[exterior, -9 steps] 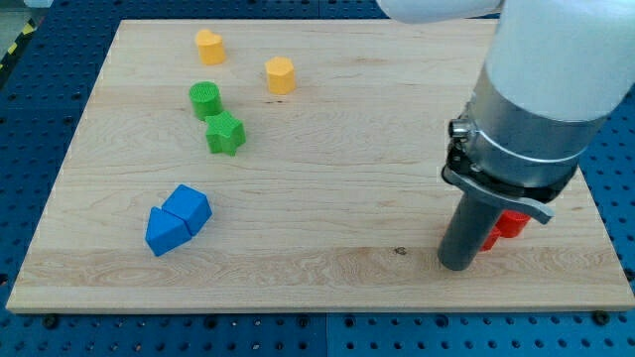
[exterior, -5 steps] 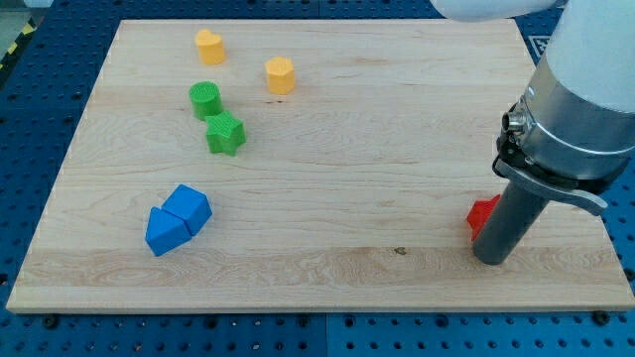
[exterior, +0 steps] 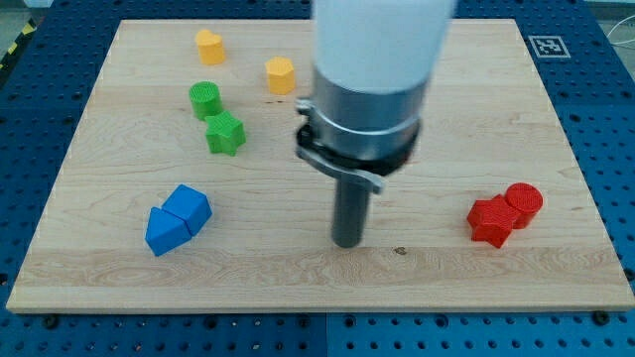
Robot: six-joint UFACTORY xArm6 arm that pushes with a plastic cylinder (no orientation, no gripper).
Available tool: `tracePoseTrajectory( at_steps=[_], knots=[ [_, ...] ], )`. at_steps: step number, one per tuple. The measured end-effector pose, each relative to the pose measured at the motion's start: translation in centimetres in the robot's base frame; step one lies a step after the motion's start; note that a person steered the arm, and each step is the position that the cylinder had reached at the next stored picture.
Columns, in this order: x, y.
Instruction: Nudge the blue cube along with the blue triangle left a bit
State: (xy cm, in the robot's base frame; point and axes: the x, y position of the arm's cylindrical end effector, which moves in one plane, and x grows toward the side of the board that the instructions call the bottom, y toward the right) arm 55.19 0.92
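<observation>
I have my tip [exterior: 347,243] resting on the pale wooden tabletop [exterior: 446,268] near the view's bottom centre. There are no jaws on this rig, only the straight dark rod, so nothing is held.

The small blue plastic cube [exterior: 189,207] and the blue plastic triangle block [exterior: 164,230] sit touching each other toward the view's lower left, the triangle at about 8 o'clock from the cube. From my tip, the pair lies at roughly 9 o'clock, well apart, with bare wood between.

I judge both blocks light, rigid and free to slide, so a push off-centre would likely spin them or split the pair. Contact should go on the cube's 3 o'clock face, low and central, so the cube carries the triangle leftward.

Elsewhere: a green cylinder [exterior: 204,99] and green star block [exterior: 225,133] at 11 o'clock, two orange blocks [exterior: 208,46] [exterior: 280,74] above them, and two red blocks [exterior: 506,213] at 3 o'clock.
</observation>
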Motion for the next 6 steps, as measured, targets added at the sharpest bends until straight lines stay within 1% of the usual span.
tracePoseTrajectory(
  at_steps=[1, 4, 5, 6],
  knots=[
    [-1.4, -2.6],
    [-5.7, -5.5],
    [-5.5, -6.3],
    [-4.7, -8.3]
  ],
)
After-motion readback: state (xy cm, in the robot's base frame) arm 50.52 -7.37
